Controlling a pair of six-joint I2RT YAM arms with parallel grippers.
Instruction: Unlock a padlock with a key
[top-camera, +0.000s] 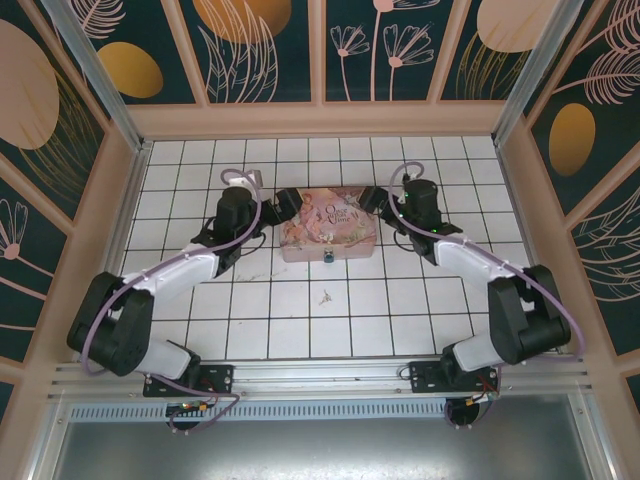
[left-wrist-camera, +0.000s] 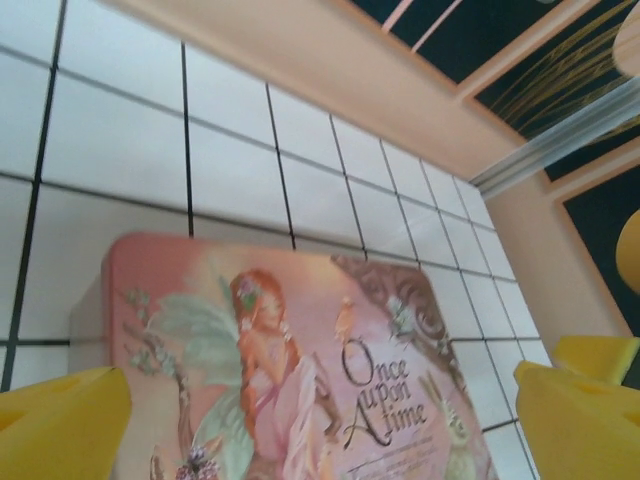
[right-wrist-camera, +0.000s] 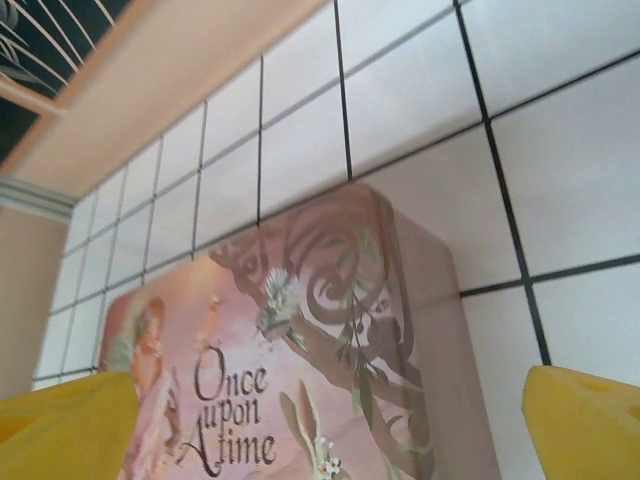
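One pink tin box (top-camera: 330, 235) sits at centre frame. Two grippers flank its upper corners, the left gripper (top-camera: 283, 206) and the right gripper (top-camera: 377, 198), each with yellow fingers (left-wrist-camera: 60, 425) spread wide and holding nothing. One tiny blue padlock (top-camera: 328, 257) sits at the box's lower edge. One slim, dull key (top-camera: 324, 296) lies on the tiles below it, apart.

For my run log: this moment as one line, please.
left end effector open | right end effector open | tin box between them | padlock at its front | key on tiles

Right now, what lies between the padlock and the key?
Bare tiled floor, in the top view: padlock at the tin's near side, key lies apart, nearer the arm bases.
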